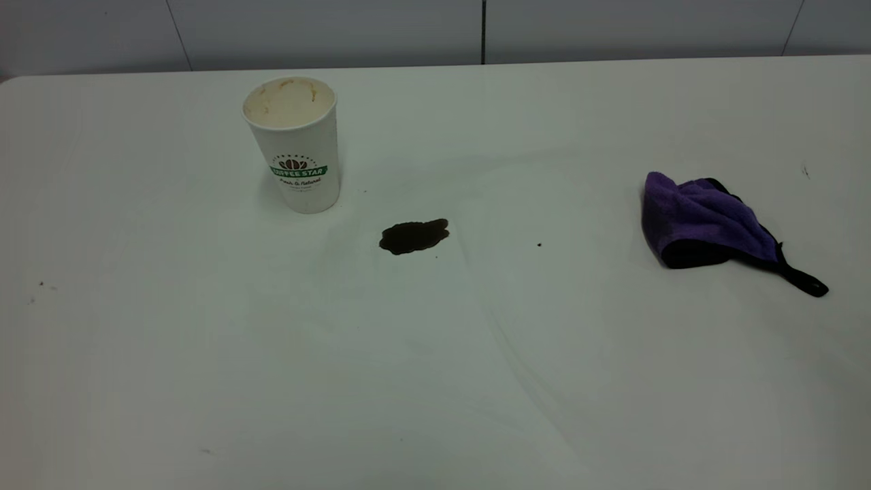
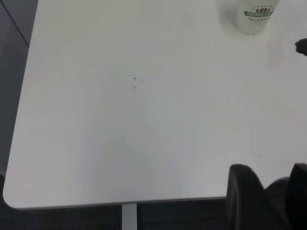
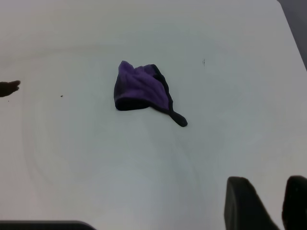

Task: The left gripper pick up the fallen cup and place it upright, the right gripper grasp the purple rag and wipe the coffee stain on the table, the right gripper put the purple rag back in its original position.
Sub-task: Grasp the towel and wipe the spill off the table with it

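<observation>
We see the cup (image 1: 292, 144) upright at the desk's (image 1: 422, 374) 10 o'clock, the coffee stain (image 1: 414, 236) central, the purple rag (image 1: 708, 221) at 3 o'clock. Left tool (image 2: 268, 184) and right tool (image 3: 266, 189) hover released, apart from everything.

Dim, even overhead light; soft shadow at 9 o'clock of the cup (image 1: 294, 144); faint sheen across the counter (image 1: 435, 381); mild softness throughout, gripper fingers (image 2: 247, 201) blurred in wrist views.

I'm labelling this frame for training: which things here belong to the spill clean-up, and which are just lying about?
Belongs to the job:
cup, standing upright
coffee stain
purple rag
table
left gripper
right gripper

Just lying about:
tiny dark speck
</observation>
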Motion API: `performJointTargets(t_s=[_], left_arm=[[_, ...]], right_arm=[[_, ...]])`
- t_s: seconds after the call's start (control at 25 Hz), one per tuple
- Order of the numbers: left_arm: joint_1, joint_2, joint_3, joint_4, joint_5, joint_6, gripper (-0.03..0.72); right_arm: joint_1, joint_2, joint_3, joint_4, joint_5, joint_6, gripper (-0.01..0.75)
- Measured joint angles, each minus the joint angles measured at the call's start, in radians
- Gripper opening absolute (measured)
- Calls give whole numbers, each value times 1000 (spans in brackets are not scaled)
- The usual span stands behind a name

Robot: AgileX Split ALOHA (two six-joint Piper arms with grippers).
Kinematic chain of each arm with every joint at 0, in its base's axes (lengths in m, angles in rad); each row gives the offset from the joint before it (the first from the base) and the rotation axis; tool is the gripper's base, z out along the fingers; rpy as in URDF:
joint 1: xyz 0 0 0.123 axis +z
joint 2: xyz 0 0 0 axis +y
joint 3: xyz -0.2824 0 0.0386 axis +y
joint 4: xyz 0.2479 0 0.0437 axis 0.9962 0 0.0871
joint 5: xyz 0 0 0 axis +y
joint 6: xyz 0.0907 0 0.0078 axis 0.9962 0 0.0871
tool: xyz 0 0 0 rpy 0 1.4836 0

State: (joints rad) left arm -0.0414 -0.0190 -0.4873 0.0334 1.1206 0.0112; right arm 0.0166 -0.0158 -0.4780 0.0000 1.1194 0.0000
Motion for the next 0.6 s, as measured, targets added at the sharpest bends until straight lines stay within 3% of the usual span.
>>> performJointTargets(t_s=[0.44,0.6], left_arm=[[0,0,0,0,0,0,240],[0,0,0,0,0,0,240]], right_arm=[[0,1,0,54,-2,43,242],[0,137,-38,74,-45,80,311]])
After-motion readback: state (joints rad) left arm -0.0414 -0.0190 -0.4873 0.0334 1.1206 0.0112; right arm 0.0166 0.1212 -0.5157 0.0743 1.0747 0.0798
